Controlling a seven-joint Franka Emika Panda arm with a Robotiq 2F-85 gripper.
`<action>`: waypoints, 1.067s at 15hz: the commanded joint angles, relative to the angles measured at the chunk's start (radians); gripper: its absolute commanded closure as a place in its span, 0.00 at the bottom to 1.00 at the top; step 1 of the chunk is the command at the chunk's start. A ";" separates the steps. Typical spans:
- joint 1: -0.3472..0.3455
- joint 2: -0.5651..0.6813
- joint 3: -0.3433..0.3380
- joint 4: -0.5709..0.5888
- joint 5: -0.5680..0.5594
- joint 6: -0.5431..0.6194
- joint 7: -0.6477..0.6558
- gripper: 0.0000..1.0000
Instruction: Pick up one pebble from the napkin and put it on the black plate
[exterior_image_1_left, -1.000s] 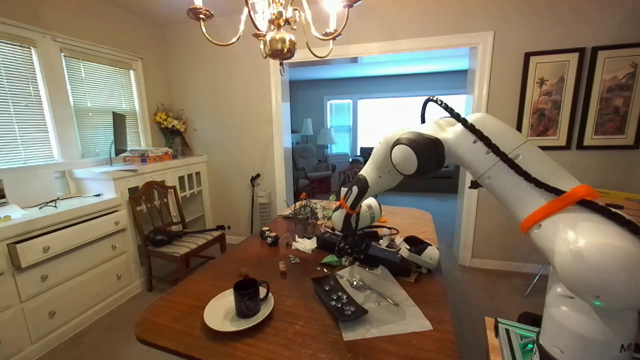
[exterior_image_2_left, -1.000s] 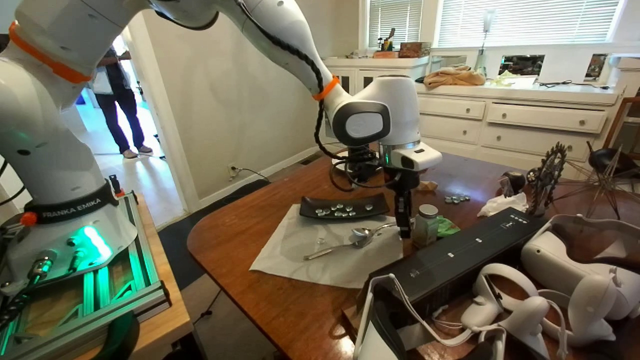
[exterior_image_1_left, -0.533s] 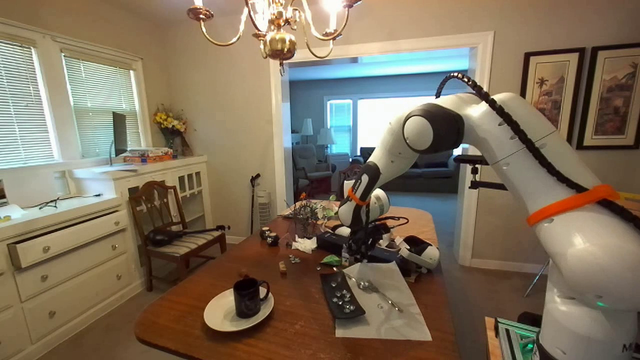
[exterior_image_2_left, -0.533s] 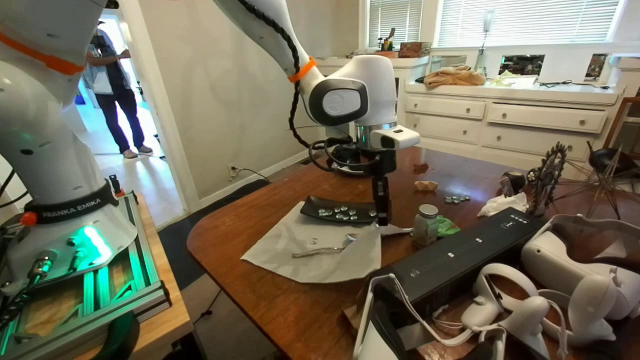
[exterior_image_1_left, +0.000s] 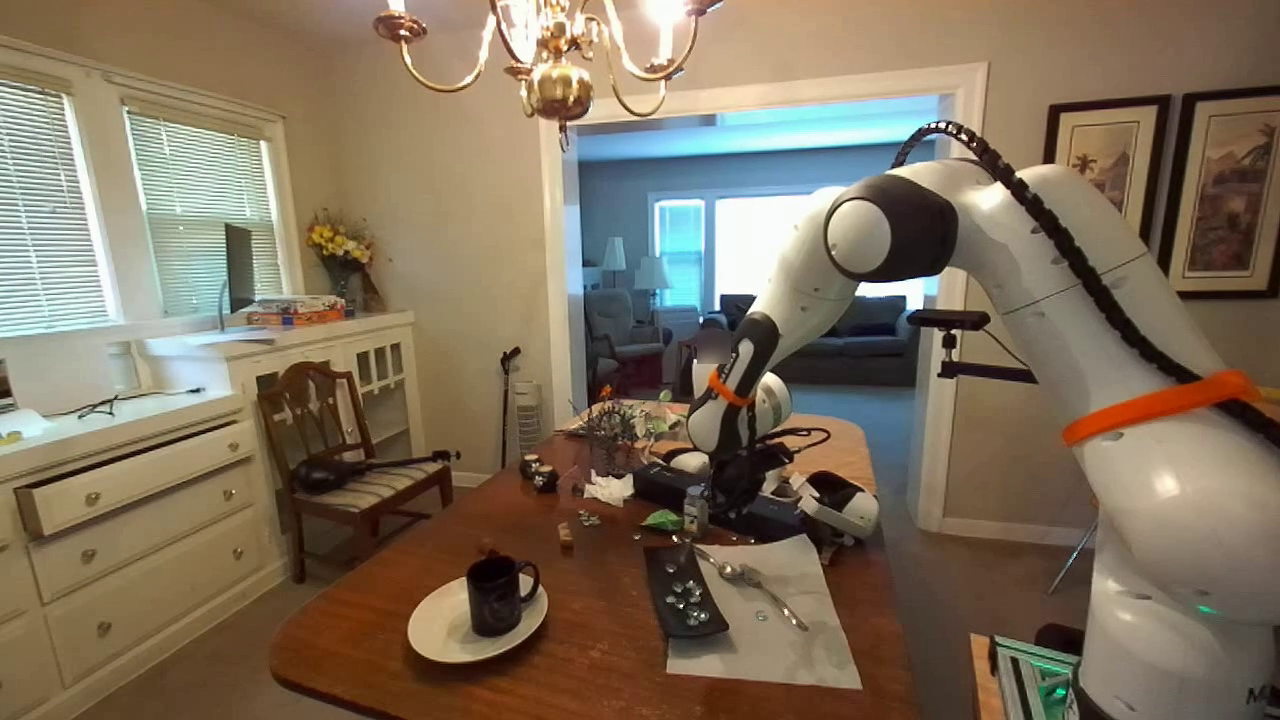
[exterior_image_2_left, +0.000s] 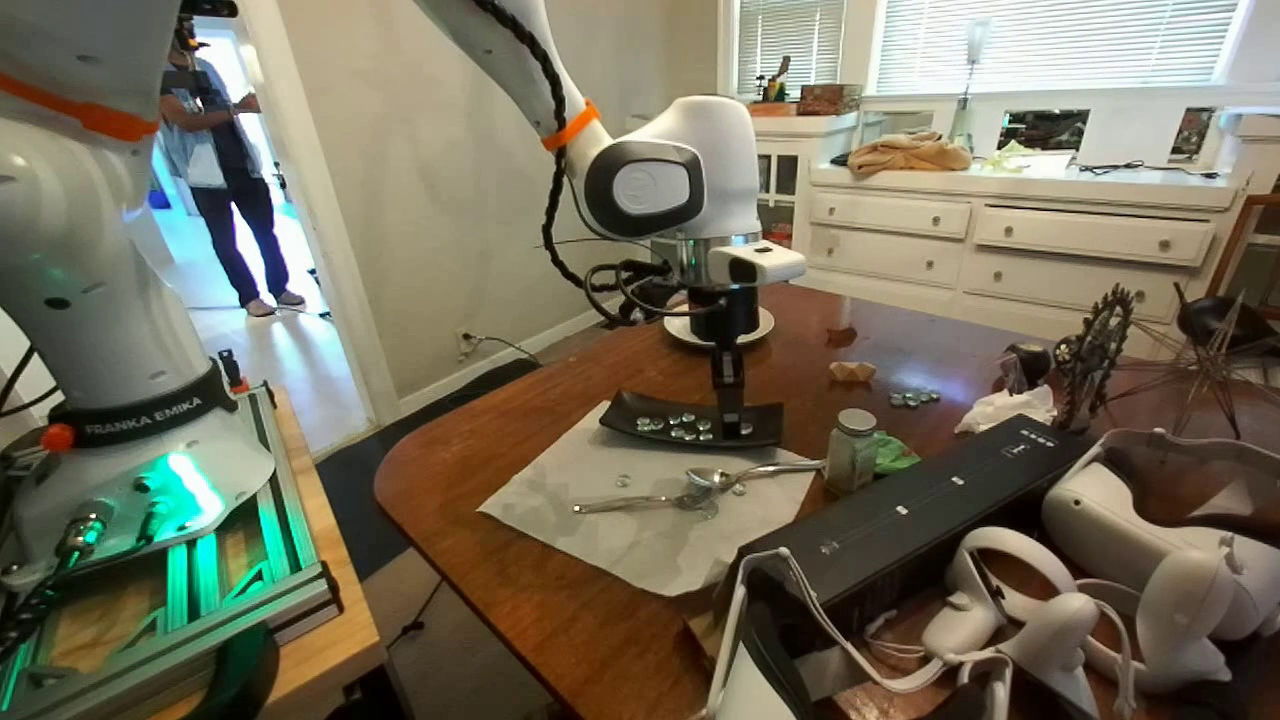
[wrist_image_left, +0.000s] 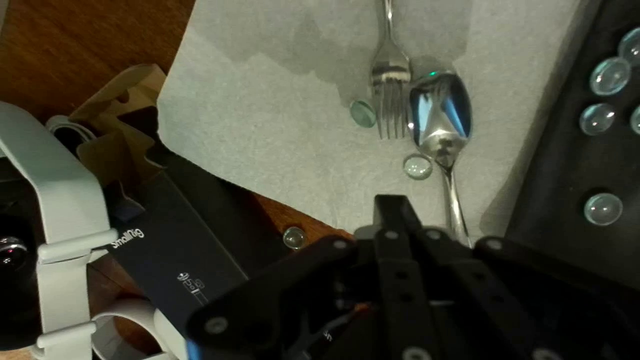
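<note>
Your gripper (exterior_image_2_left: 731, 428) was observed closed above the table (exterior_image_2_left: 450, 470); glass pebbles (wrist_image_left: 417, 166) lay beside fork (wrist_image_left: 391, 70) and spoon (wrist_image_left: 440, 110) on the napkin (wrist_image_left: 270, 100), further pebbles (wrist_image_left: 603, 209) on the black plate (wrist_image_left: 552, 215).

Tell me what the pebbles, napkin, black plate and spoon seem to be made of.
Pebbles: likely glass, perhaps clear plastic; glossy, see-through with bright glints.
Napkin: probably paper, matte; a thin-looking sheet with fine grain and no shine.
Black plate: dark with a faint sheen; ceramic, stone or plastic, I can't tell which.
Spoon: polished metal, probably steel; it shows mirror-like reflections.
</note>
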 joint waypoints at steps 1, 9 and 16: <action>0.018 -0.044 -0.014 -0.059 -0.039 0.009 0.008 1.00; 0.009 0.011 -0.019 -0.076 -0.037 0.025 0.042 0.51; 0.016 0.080 -0.069 -0.063 -0.029 0.072 0.123 0.31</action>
